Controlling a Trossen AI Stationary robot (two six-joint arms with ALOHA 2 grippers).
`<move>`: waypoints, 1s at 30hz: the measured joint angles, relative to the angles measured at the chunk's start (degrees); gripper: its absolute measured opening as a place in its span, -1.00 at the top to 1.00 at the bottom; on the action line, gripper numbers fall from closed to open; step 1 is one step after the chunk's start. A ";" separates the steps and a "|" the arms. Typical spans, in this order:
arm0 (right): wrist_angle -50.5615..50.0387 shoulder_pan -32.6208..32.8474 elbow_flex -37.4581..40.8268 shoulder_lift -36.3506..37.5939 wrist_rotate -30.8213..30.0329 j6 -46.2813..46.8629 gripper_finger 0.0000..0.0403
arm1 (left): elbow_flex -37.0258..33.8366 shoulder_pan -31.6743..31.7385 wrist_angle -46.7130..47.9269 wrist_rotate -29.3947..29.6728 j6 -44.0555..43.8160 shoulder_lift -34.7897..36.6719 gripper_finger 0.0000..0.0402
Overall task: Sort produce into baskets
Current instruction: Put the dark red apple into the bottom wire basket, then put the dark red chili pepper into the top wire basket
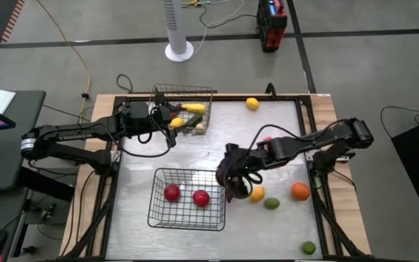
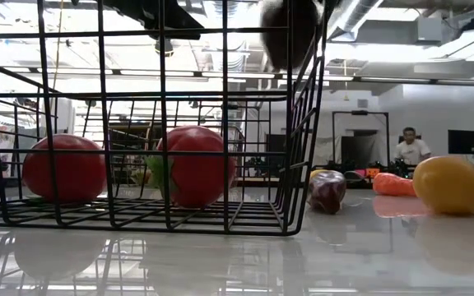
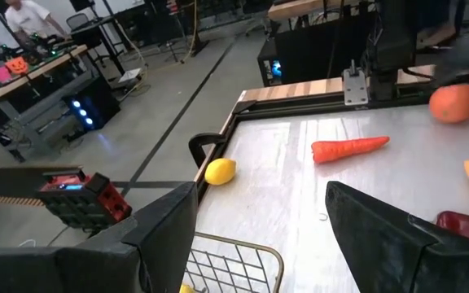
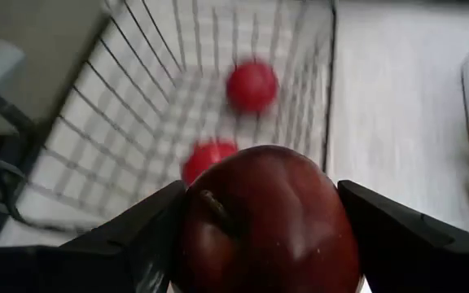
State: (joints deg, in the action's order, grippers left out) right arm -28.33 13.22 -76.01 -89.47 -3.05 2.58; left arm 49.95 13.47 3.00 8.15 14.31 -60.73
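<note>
The right arm reached in from its side of the surface, elbow bent, forearm angled inward and down, its wrist tipped so that the right hand pointed downward. Its two dark fingers stood apart at either side of a round dark red apple with a short stem, pressing against it and holding it clear of the surface. The left arm stretched out nearly straight from the opposite side, its wrist level, and the left hand waited at the far end with its fingers partly open, nothing between them.
</note>
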 joint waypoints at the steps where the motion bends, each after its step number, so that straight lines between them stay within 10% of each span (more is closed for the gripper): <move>1: 2.46 0.30 0.30 -0.47 0.05 -0.78 -0.65 | 0.00 0.01 0.00 0.00 -0.02 -0.01 -0.30; 10: 4.04 -0.33 0.42 -4.68 3.28 -1.34 -0.96 | 0.00 0.02 0.16 0.01 -0.07 -0.02 -0.30; 22: -15.23 -2.61 2.29 -1.83 -1.20 0.32 -0.89 | 0.00 0.02 0.57 -0.23 -0.02 -0.02 -0.30; 30: -9.08 -1.20 13.00 -1.86 -0.99 -1.48 -0.88 | 0.00 0.01 0.55 -0.24 -0.07 -0.02 -0.30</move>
State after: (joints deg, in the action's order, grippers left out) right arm -37.41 12.02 -63.02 -91.33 -4.04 1.11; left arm 49.95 13.48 3.56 7.91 14.24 -60.75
